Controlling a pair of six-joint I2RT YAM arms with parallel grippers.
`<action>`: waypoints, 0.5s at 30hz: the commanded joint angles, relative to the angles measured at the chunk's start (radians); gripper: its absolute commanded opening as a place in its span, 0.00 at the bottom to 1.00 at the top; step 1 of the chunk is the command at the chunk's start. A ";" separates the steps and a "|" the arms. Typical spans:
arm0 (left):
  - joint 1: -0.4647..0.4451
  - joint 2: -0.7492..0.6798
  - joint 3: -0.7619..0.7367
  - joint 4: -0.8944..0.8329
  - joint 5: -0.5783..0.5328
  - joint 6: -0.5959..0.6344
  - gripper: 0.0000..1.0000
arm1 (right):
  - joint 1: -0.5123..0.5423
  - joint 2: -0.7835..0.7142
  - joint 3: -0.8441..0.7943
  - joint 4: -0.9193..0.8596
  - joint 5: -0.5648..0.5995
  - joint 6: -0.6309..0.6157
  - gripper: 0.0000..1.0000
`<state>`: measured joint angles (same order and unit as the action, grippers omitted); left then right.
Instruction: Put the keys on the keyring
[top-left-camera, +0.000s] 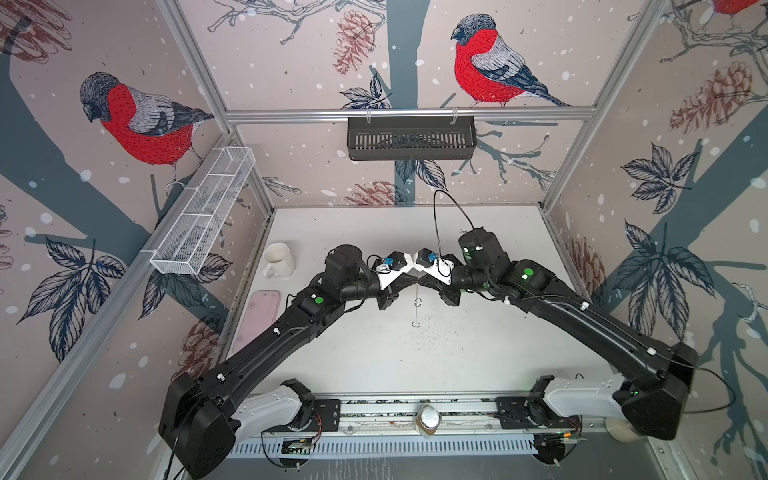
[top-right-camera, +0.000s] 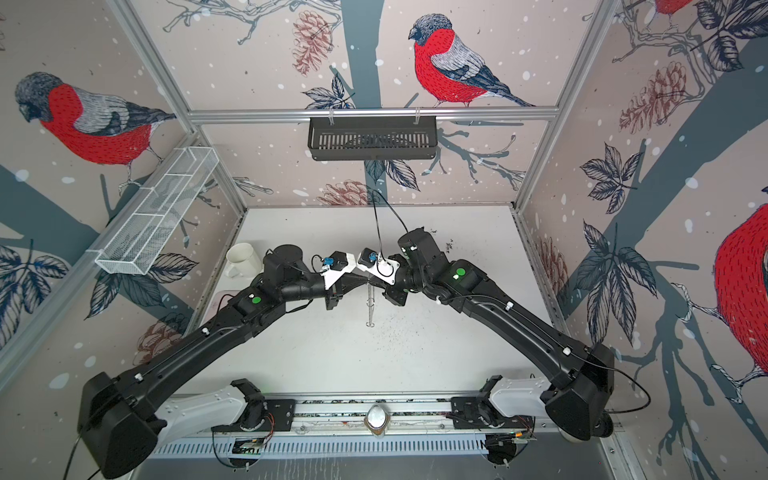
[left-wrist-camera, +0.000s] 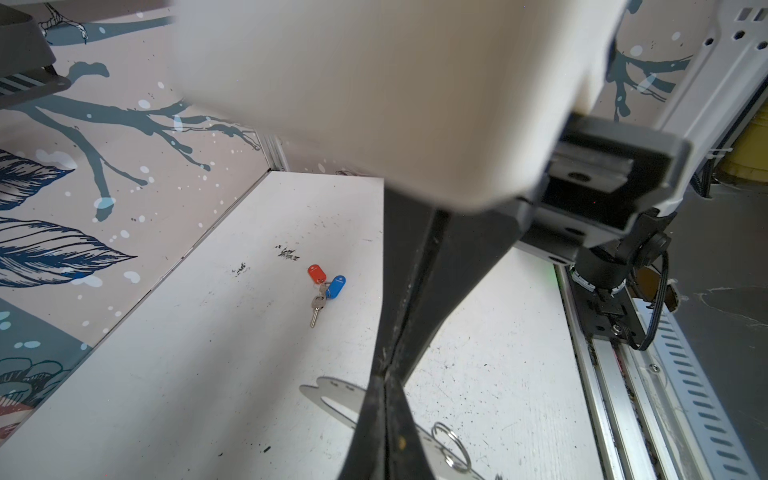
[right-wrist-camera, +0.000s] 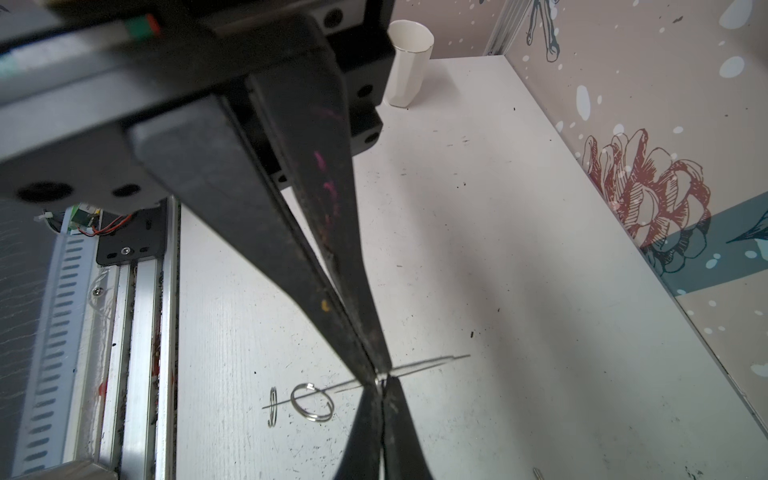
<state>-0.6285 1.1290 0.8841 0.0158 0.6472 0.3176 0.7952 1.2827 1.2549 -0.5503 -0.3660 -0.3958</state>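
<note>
You are pinching the keyring (left-wrist-camera: 332, 395) from both sides. The left gripper (left-wrist-camera: 385, 365) is pressing its fingers together on the flat plate, and the right gripper (right-wrist-camera: 379, 372) is clamping the same spot from the opposite edge, tip to tip. I judge you are holding it this way so the plate is standing on edge, steadied by two grips, with its split rings (right-wrist-camera: 311, 401) staying clear of the fingers. The keys (left-wrist-camera: 321, 293) are lying well apart from it on the white table (left-wrist-camera: 187, 353), untouched, so one claw will be needing to let go to fetch them. Only the left wrist view is showing you the keys, with their red tag (left-wrist-camera: 317, 273) and blue tag (left-wrist-camera: 336, 286), and the plate's broad face with its slot. The right wrist view is giving you the plate edge-on, as a thin line. In both top views the keys are staying hidden, and the keyring (top-left-camera: 417, 309) is reading as a mere sliver.
</note>
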 joint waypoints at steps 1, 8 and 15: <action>0.000 0.002 -0.015 0.032 -0.016 -0.017 0.00 | 0.003 -0.015 -0.004 0.077 -0.058 0.001 0.00; 0.000 -0.027 -0.079 0.178 -0.029 -0.074 0.00 | 0.002 -0.024 -0.016 0.095 -0.049 0.014 0.00; 0.001 -0.069 -0.138 0.315 -0.066 -0.133 0.00 | -0.002 -0.071 -0.052 0.145 -0.018 0.040 0.12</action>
<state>-0.6304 1.0683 0.7574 0.2447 0.6300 0.2287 0.7952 1.2339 1.2091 -0.4847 -0.3702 -0.3817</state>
